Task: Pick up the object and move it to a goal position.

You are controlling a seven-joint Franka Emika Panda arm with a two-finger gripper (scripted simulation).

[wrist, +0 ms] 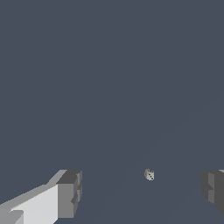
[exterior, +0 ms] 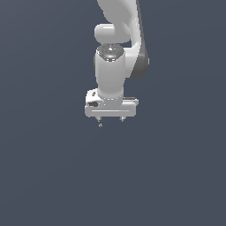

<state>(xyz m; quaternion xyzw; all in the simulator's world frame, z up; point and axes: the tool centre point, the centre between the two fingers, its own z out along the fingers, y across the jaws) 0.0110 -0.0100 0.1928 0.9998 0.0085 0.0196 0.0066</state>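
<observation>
you see the dark slate-grey surface [exterior: 44,176] filling both views, flat and featureless. the white arm [exterior: 112,66] comes down from the top edge of the exterior view, its wrist pointing straight down and ending in a wide, flat white hand block. under that block sits the tool [exterior: 111,119], with only two short finger stubs showing, one toward the exterior view's left and one toward its right, well apart from each other. the tool stands wide, with nothing held between the stubs.

in the wrist view you see the tool [wrist: 142,192] again: one grey finger pad [wrist: 69,194] with its white finger body at one side, and the edge of the other pad [wrist: 213,188] at the opposite border, a broad bare gap of surface lying between them.

the object [exterior: 100,125] is a tiny pale speck just below the stub on the exterior view's left, near it but apart. in the wrist view the object [wrist: 149,174] is a small roundish grey-white speck with dark flecks, lying in the gap between the pads, nearer the pad at the border, touching neither.
</observation>
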